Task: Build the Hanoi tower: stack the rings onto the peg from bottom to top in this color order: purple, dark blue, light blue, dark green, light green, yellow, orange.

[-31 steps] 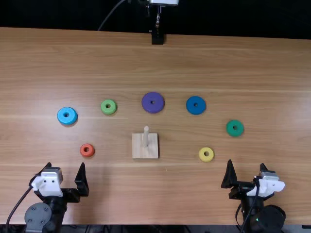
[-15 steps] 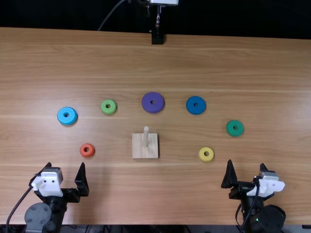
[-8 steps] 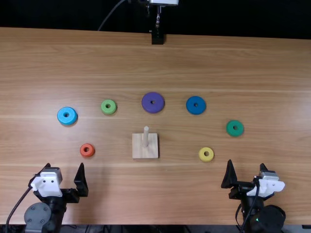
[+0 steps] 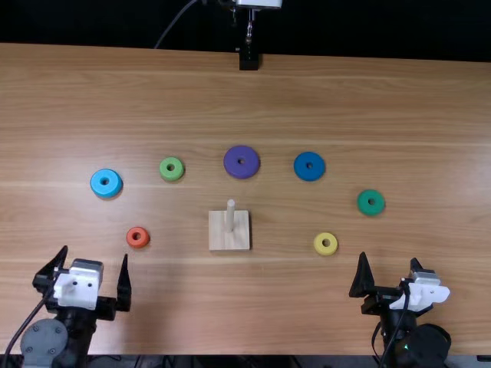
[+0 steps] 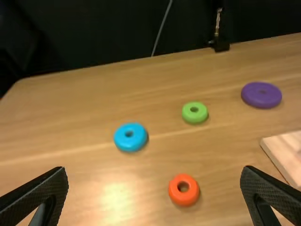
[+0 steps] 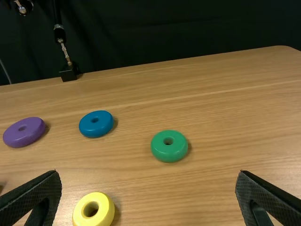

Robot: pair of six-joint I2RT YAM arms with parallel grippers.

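In the top view my left gripper [image 4: 93,259] is open near the table's front left, short of the orange ring [image 4: 138,238]; in its wrist view the left gripper [image 5: 154,181] has nothing between its fingers. My right gripper [image 4: 390,259], also the right gripper [image 6: 148,181] in its wrist view, stands open at the front right. The wooden base [image 4: 229,241] with its bare upright peg [image 4: 230,218] is central. Around it lie the purple ring [image 4: 230,167], dark blue ring [image 4: 299,166], light blue ring [image 4: 95,183], dark green ring [image 4: 361,203], light green ring [image 4: 163,175] and yellow ring [image 4: 317,247].
A black stand [image 4: 248,60] rises at the table's back edge [image 4: 368,58], near the middle. All the rings lie flat and apart from one another.
My left gripper has risen slightly and turned a little, with its fingers still apart. The right arm, the rings and the peg base have kept still.
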